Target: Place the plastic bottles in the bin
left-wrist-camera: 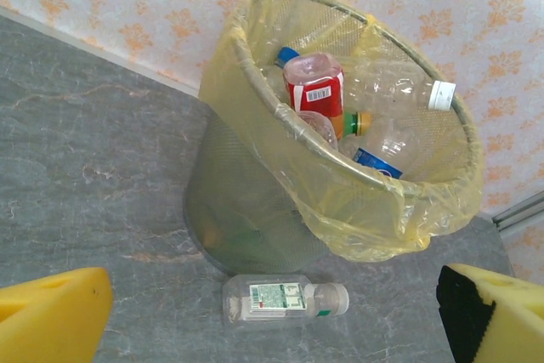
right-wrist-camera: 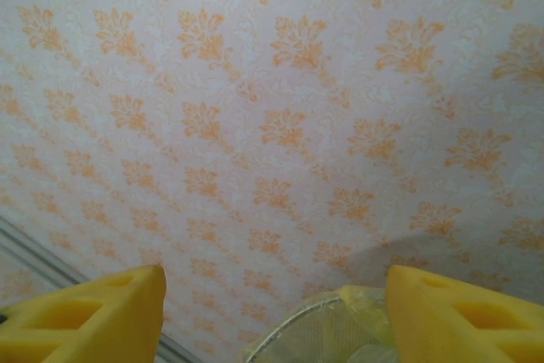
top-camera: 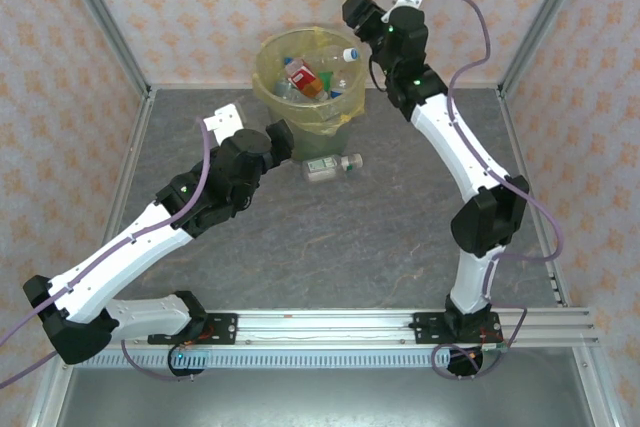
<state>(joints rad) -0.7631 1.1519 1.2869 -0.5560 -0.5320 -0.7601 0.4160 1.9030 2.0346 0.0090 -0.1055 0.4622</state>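
The bin (top-camera: 264,90), a mesh bucket lined with a yellow bag, stands at the back of the table. Several plastic bottles lie inside it, among them a red-labelled one (left-wrist-camera: 313,89) and a clear one with a white cap (left-wrist-camera: 406,93). One clear bottle (top-camera: 332,165) lies on its side on the table in front of the bin. My left gripper (top-camera: 283,140) hovers just left of that bottle (left-wrist-camera: 285,299), wide open and empty. My right gripper (top-camera: 357,15) is raised above the bin's back right rim (right-wrist-camera: 308,327), open with nothing between its fingers (right-wrist-camera: 89,319).
Patterned walls close in the table at the back and sides, with metal frame posts (top-camera: 540,17) at the corners. The grey table top (top-camera: 350,247) stretches from the bin to the arm rail (top-camera: 330,325) at the near edge.
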